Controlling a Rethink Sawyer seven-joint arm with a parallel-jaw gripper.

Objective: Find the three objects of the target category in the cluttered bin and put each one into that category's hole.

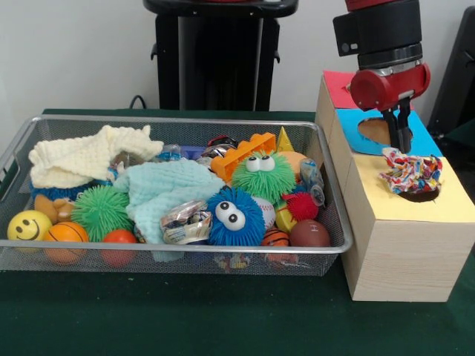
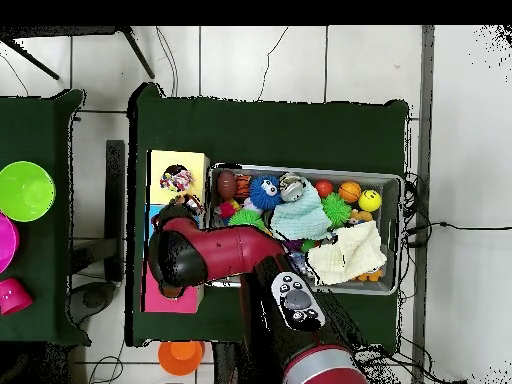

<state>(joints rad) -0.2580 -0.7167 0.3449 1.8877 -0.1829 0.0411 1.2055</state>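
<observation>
The cluttered bin (image 1: 22, 137) is a shallow basket of silver wire mesh with a rounded rim, heaped with soft things: a knitted cream cloth (image 1: 85, 156), a nubbly mint cloth (image 1: 167, 189), spiky rubber balls in green (image 1: 263, 178) and blue (image 1: 234, 216) with bulging eyes, a smooth yellow smiley ball (image 1: 28, 225); beside it stands a pale wooden box (image 1: 404, 252) with grained sides and card tops in red, blue and yellow; a ruffled, busily printed cloth bundle (image 1: 410, 173) sits crumpled on the rim of the yellow-ringed hole (image 1: 421, 196), partly covering it; the gripper (image 1: 399, 137) hangs at a tilt from the red and black arm, its dark fingers close together just above the bundle's left edge; whether they pinch the cloth or merely touch it, I cannot tell; from overhead the arm bends across the box.
</observation>
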